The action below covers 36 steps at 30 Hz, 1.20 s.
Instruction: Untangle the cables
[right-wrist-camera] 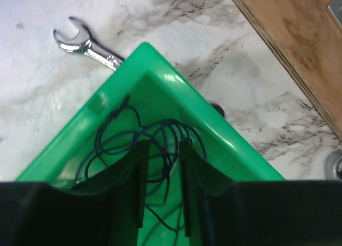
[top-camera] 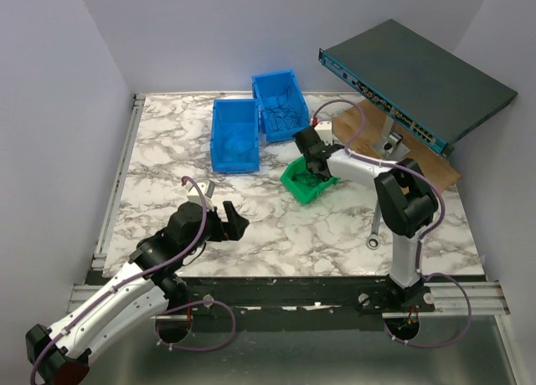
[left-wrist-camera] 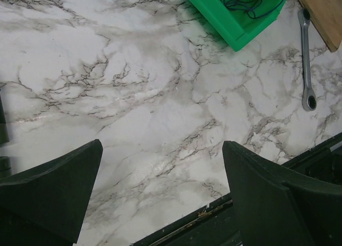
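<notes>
- Because everything else is borne on it, the white marbled table [top-camera: 167, 151] is listed first; both arms are mounted at its near edge.
- A dark, flat network switch [top-camera: 419, 75] is propped at a tilt over the far right corner. It sits above a wooden board [top-camera: 444, 174] that is laid along the table's right side.
- Two bins are set side by side at the far middle. The left blue bin [top-camera: 234, 134] stands slightly nearer. Dark tangled wires are seen in the rear blue bin [top-camera: 280, 100].
- A green bin [right-wrist-camera: 80, 133] is placed just in front of the blue ones, near the board's edge.
- The left gripper [left-wrist-camera: 161, 150] is held over bare marble at the near left, well apart from the green bin. Its jaws are spread wide and nothing is held between them.
- The right gripper [right-wrist-camera: 163, 145] is lowered into the green bin. Its fingers are parted by only a narrow gap. Wire strands are seen running through and around that gap, and none is seen pinched.
- A silver wrench [right-wrist-camera: 88, 47] is laid flat on the marble near the green bin, to its near right.
- The cables [right-wrist-camera: 165, 125], thin blue and dark wires, are found looped together inside the green bin. They are gathered against its inner corner, right at the right gripper's fingertips.
</notes>
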{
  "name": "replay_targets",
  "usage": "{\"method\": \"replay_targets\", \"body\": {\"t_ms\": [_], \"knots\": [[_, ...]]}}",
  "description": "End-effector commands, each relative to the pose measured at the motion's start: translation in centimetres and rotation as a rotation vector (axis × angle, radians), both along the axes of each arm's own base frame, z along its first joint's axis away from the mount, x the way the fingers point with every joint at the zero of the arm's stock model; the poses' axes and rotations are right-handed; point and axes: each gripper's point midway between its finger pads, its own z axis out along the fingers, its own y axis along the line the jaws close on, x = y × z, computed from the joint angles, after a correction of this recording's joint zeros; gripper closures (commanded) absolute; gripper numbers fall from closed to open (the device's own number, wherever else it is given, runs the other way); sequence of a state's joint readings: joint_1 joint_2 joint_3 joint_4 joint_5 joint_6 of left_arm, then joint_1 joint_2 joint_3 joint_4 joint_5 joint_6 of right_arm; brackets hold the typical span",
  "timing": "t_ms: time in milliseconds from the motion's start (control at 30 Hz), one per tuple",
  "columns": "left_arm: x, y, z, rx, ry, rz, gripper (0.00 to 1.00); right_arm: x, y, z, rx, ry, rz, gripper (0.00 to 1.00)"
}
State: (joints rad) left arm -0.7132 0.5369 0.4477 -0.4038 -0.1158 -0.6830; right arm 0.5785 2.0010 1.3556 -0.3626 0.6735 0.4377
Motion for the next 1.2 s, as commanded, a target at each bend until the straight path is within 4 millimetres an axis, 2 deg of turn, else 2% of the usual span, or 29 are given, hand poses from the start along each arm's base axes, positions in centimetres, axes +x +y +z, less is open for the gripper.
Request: {"method": "replay_targets", "body": {"t_ms": [0,133,267,433,533,600,700,800,833,900,967,1067,1167], "knots": [[0.4,-0.1,0.7,-0.038,-0.032,0.017,0.01,-1.2,1.1,3.3,0.109,-0.015,0.072,0.52],[0.6,0.0,1.3,-0.044,-0.050,0.024,0.01,-2.5,1.8,5.5,0.195,-0.029,0.120,0.25],[0.8,0.1,2.2,-0.050,-0.068,0.029,0.02,-4.0,2.0,7.9,0.263,-0.059,0.172,0.12],[1.1,0.3,4.1,-0.089,-0.149,0.040,0.02,-6.3,1.7,10.8,0.327,-0.103,0.227,0.08],[1.5,0.3,5.1,-0.090,-0.236,0.022,0.01,-8.2,2.1,12.5,0.397,-0.156,0.331,0.08],[1.8,0.5,5.3,-0.080,-0.271,0.023,0.01,-9.4,2.2,13.7,0.445,-0.208,0.376,0.08],[2.2,1.0,5.0,-0.050,-0.276,0.049,0.01,-10.9,1.8,14.5,0.503,-0.261,0.386,0.08],[2.5,1.5,5.1,-0.064,-0.253,0.104,0.02,-12.1,0.4,15.4,0.557,-0.362,0.348,0.08],[2.6,1.6,5.1,-0.071,-0.255,0.115,0.01,-12.7,-0.1,16.3,0.585,-0.424,0.349,0.08],[2.6,1.2,5.4,-0.093,-0.295,0.094,0.01,-14.0,-1.0,17.0,0.623,-0.541,0.372,0.01],[2.7,1.3,5.2,-0.110,-0.342,0.096,0.02,-14.8,-2.8,16.9,0.637,-0.664,0.336,0.00],[2.8,1.7,4.3,-0.112,-0.384,0.104,0.02,-15.8,-7.1,15.3,0.632,-0.783,0.148,0.00],[2.9,2.2,3.7,-0.100,-0.399,0.123,0.01,-16.6,-10.2,14.1,0.581,-0.819,0.017,0.00]]}}
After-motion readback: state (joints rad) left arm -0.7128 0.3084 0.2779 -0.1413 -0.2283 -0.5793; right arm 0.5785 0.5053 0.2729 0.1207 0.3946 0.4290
